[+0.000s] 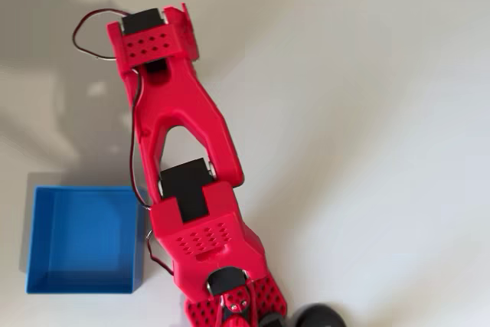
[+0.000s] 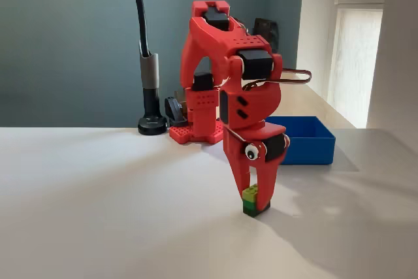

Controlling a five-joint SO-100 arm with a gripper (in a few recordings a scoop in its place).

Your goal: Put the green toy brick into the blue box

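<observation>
The green toy brick [image 2: 255,200], lime on top and darker green below, rests on the white table near the front in the fixed view. My red gripper [image 2: 255,194] points straight down over it, its two fingers closed against the brick's sides. In the overhead view the arm's wrist [image 1: 153,40] covers the brick. The blue box [image 2: 307,148] stands open behind and to the right of the gripper in the fixed view. In the overhead view the blue box [image 1: 84,289] lies at the lower left, beside the arm's lower links, with nothing inside.
The arm's red base [image 2: 196,132] stands at the back of the table, with a black lamp foot [image 2: 152,124] and pole to its left. The same lamp foot [image 1: 318,316] shows in the overhead view at the bottom edge. White tabletop [image 1: 367,151] stretches to the right.
</observation>
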